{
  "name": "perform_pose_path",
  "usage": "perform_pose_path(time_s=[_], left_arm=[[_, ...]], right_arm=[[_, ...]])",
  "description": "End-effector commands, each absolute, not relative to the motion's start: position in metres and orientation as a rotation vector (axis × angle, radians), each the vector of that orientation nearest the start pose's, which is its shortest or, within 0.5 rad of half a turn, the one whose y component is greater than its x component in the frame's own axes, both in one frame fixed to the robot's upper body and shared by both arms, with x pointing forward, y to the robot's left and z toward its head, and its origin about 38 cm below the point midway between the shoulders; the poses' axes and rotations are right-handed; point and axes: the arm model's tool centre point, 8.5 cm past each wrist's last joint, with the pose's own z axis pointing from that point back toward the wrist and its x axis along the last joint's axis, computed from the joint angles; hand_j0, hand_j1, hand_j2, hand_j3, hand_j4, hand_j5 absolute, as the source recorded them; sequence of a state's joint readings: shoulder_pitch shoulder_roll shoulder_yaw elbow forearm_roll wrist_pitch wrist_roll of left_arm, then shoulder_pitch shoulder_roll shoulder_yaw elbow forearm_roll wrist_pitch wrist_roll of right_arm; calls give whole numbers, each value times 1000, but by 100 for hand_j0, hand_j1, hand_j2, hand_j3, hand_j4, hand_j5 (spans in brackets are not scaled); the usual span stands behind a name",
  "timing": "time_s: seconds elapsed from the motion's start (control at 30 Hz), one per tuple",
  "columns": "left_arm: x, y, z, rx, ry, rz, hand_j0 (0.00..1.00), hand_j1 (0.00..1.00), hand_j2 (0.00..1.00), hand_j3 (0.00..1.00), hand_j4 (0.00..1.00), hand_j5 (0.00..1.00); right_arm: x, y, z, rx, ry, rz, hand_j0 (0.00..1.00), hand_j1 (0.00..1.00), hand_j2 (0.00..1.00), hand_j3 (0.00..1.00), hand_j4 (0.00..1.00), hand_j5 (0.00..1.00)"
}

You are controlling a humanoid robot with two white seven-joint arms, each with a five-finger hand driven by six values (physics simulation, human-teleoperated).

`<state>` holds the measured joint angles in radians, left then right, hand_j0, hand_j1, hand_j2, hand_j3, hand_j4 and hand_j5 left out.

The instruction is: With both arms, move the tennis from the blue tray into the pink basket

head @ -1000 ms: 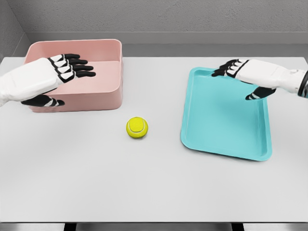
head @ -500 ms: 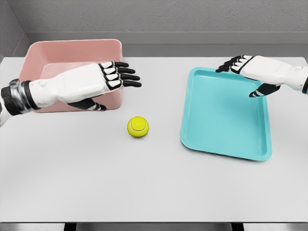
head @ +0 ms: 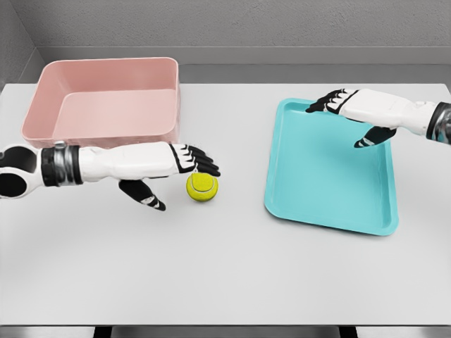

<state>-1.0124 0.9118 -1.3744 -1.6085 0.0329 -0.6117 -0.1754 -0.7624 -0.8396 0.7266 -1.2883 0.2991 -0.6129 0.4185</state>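
Honestly, going left to right: the pink basket [head: 106, 98] sits at the back left of the table [head: 225, 267], open side up, nothing in it. Just in front of it the left hand [head: 184, 159] reaches in from the left edge, fingers spread flat and extended, fingertips right over the top of the tennis ball [head: 201, 186], with the thumb hanging lower to the ball's left. Whether those fingers actually touch the ball I can't tell from this angle. It isn't gripping anything.

The ball itself is on the bare table between basket and tray, not on the blue tray [head: 331, 172] (so the tray is empty, whatever the task line says).

Handling-wise, my guess: a tennis ball is light, a bit springy, and the fuzzy felt gives decent friction, so it shouldn't squirt out. Main worry is that it rolls if nudged from one side. I'd wrap it across the widest part, fingers over one side and thumb opposite, rather than poking the top.

Further right, the right hand [head: 352, 113] hovers over the tray's far edge, fingers loosely open, holding nothing.
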Motion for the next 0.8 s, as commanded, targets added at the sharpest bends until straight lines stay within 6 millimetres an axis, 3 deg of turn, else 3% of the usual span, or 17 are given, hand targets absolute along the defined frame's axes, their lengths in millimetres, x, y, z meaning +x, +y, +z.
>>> perform_pose_path(time_s=[0.0,0.23,0.4,0.6,0.77], left_arm=[[384,215,198,-246,-1640,-1973,100,100,100,100,100,100],[388,194,207,-349,-1638,-1974,100,100,100,100,100,100],[393,194,219,-319,-1682,-1961,100,100,100,100,100,100],[397,188,221,-328,-1703,-1945,100,100,100,100,100,100],[417,179,213,-354,-1699,-1860,100,100,100,100,100,100]], right_arm=[[462,-328,228,-420,-1466,1951,100,100,100,100,100,100],[461,-328,227,-416,-1464,1953,100,100,100,100,100,100],[461,-328,226,-417,-1460,1956,100,100,100,100,100,100],[461,-327,225,-411,-1457,1959,100,100,100,100,100,100],[460,-326,223,-406,-1455,1962,100,100,100,100,100,100]])
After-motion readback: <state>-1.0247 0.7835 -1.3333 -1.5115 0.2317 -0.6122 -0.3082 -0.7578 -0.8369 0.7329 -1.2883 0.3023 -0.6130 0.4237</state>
